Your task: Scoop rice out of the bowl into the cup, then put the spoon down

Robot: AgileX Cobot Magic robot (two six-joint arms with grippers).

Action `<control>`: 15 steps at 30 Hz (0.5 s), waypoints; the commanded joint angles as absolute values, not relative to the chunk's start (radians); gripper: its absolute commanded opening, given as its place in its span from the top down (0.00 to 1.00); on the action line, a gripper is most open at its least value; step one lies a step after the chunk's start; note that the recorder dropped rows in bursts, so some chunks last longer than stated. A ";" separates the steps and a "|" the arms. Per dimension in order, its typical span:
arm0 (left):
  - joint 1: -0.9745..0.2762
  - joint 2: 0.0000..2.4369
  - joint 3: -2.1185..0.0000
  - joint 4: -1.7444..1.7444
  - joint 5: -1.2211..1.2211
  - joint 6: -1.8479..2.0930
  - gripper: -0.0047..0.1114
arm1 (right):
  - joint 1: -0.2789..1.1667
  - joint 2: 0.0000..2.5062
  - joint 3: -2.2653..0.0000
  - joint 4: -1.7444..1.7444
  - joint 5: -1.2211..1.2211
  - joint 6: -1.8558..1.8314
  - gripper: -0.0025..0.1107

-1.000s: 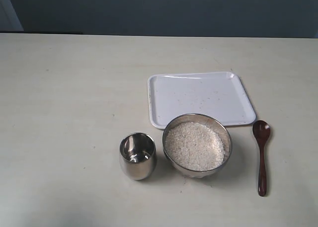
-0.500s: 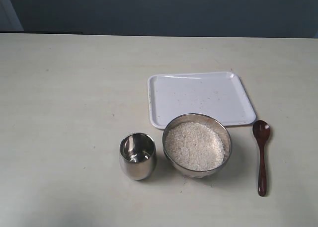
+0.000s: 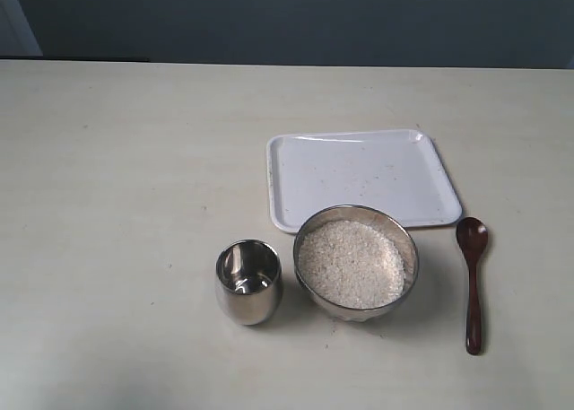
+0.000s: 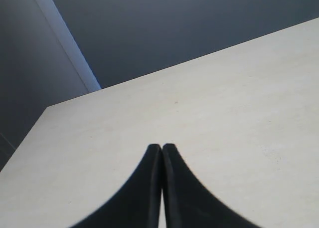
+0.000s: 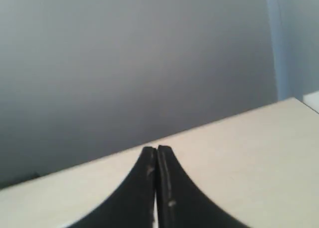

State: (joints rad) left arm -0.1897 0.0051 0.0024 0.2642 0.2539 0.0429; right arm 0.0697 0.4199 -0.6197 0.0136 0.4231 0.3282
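Spoon (image 3: 473, 289) first: it lies flat on the tabletop (image 3: 117, 177), untouched, on the right arm's side. Its round head sits just off the white tray's (image 3: 359, 172) nearest corner, and its handle runs straight towards the near edge of the table. Beside it, with a clear gap between, stands the steel bowl (image 3: 359, 312), heaped with rice (image 3: 350, 264) and overlapping the tray's front rim from where I stand. The little cup (image 3: 248, 307) sits close on the bowl's other side, upright, and I can see no grains in it.

So nothing has started; this is the very first step, fetching the spoon. I'd say the next move belongs to the right arm: spread the fingers, come down over that slim handle, and pinch it across its width. It lies flush on the table, so the tips will have to get right down to the surface.

As for the arms, neither shows over the work area. The right gripper (image 5: 156, 148) has its fingers pressed tight together on nothing, aimed out over bare table towards the wall. The left gripper (image 4: 161, 147) is the same, fingers closed and empty, above open tabletop with a table corner ahead.
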 commanded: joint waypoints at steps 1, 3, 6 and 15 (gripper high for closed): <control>-0.198 0.000 0.000 0.262 0.242 0.036 0.96 | 0.071 0.816 -0.955 0.013 0.756 0.096 0.98; -0.198 0.000 0.000 0.262 0.242 0.036 0.96 | 0.071 1.014 -1.072 0.000 0.857 0.062 0.98; -0.198 0.000 0.000 0.262 0.242 0.036 0.96 | 0.073 1.255 -1.154 0.010 0.967 0.056 0.98; -0.198 0.000 0.000 0.262 0.242 0.036 0.96 | 0.205 1.618 -1.157 0.147 1.039 -0.161 0.79</control>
State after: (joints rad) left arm -0.1897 0.0051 0.0024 0.2642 0.2539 0.0429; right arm 0.1655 1.5842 -1.1487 0.0835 1.0352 -0.0606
